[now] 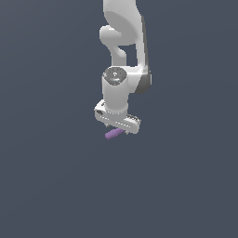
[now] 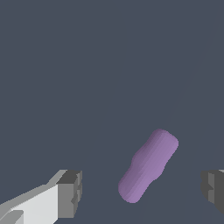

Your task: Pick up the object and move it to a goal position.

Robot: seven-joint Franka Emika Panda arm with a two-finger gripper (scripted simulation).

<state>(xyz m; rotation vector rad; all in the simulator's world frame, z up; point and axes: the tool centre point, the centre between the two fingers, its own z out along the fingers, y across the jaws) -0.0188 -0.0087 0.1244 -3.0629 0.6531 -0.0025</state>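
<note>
**Gripper Positioned Over the Object, Jaws Wide**

The white arm (image 1: 125,51) is reaching down over the plain dark surface (image 1: 46,186), with the gripper (image 1: 117,128) pointing downward. The object (image 1: 113,134), a short light-purple rod, is lying on the surface directly beneath the gripper. In the wrist view, the object (image 2: 148,166) is sitting between the two grey fingertips (image 2: 71,194), angled across the gap and touching neither. The jaws are standing wide apart, gripping nothing.
</note>
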